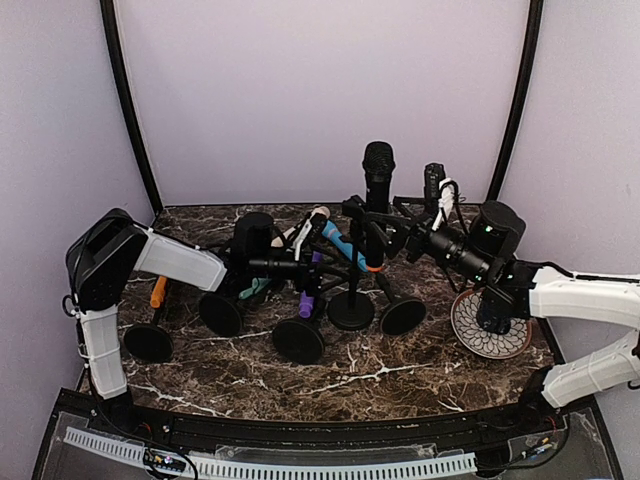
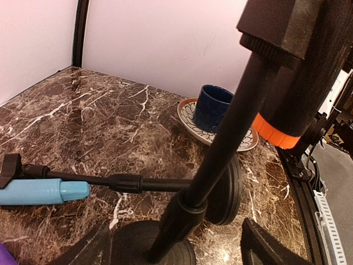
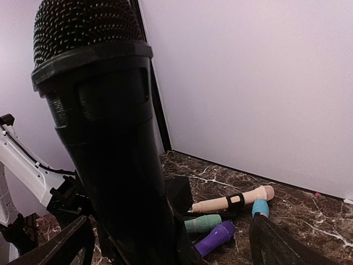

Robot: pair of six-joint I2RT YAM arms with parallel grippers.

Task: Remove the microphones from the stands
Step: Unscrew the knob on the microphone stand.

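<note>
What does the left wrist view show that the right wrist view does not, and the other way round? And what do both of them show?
Only the left wrist view: the blue cup on the patterned plate, the stand pole, and the orange ring under the black microphone.
Only the right wrist view: the mesh head of that microphone, and behind it a beige microphone, a green one and a purple one.
Both: the black microphone's body and the marble table.
</note>
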